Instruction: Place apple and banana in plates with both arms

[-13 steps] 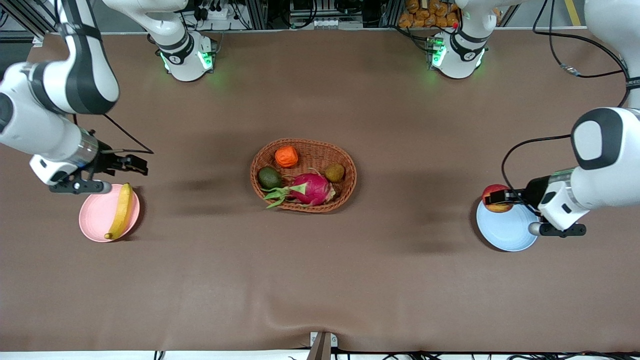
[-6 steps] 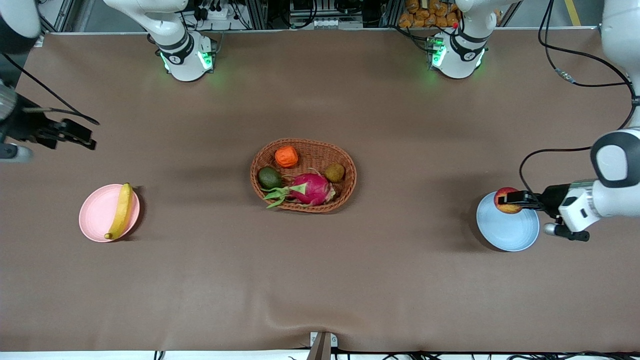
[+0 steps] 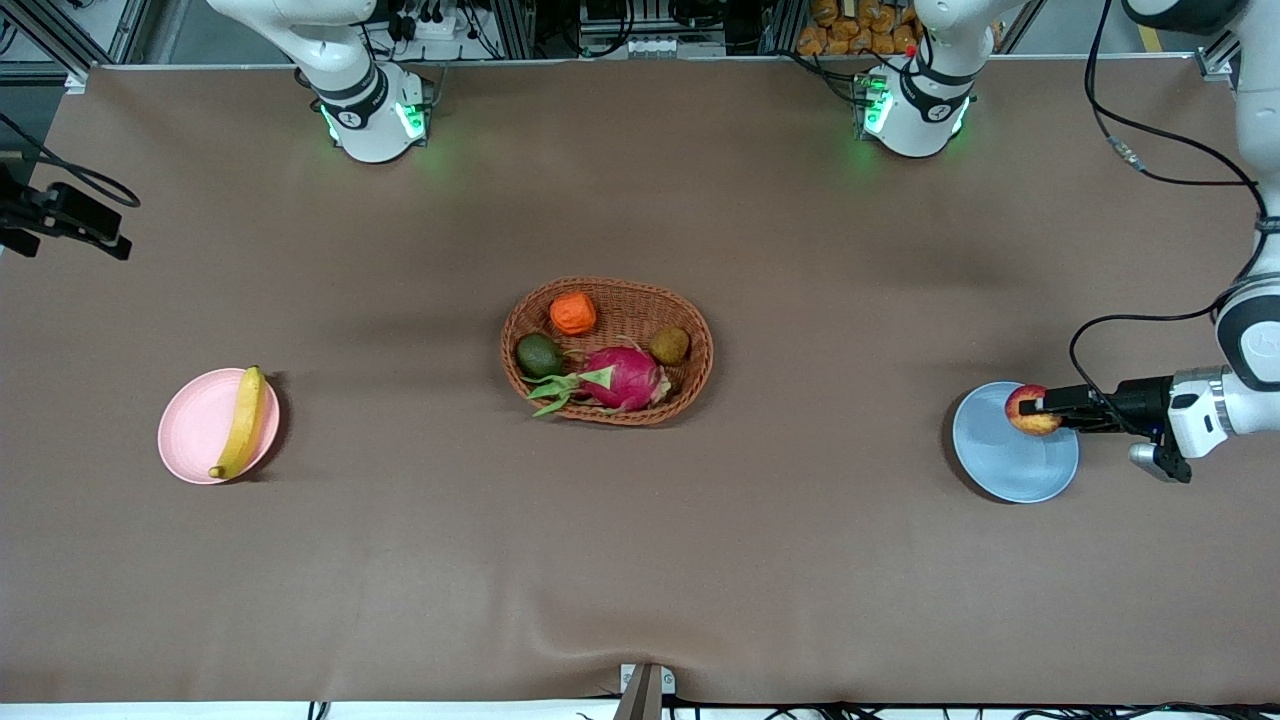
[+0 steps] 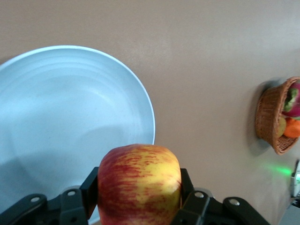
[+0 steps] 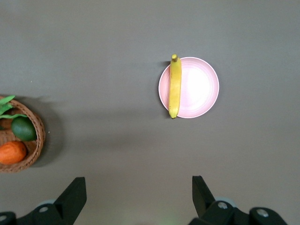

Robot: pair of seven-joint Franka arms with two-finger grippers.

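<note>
Banana lying in the pink plate toward the right arm's end of the bench, along the plate's basket-side edge, one dark tip reaching past the rim. Same pair seen from above in the right wrist view — banana along one side of the pink plate. Right gripper raised over the bench edge at the right arm's end, well apart from the plate, fingers spread wide and holding nothing.

Apple clamped in the left gripper, over the blue plate at the left arm's end, above the part of the plate farther from the front camera. Cannot tell whether the apple touches the plate. In the left wrist view, apple red-streaked over yellow, pinched between the black fingers of the left gripper, with the bare blue plate below it.

Wicker basket at mid-bench, well apart from both plates — inside it a magenta dragon fruit, an orange ridged fruit, a dark green avocado and a small brown fruit.
</note>
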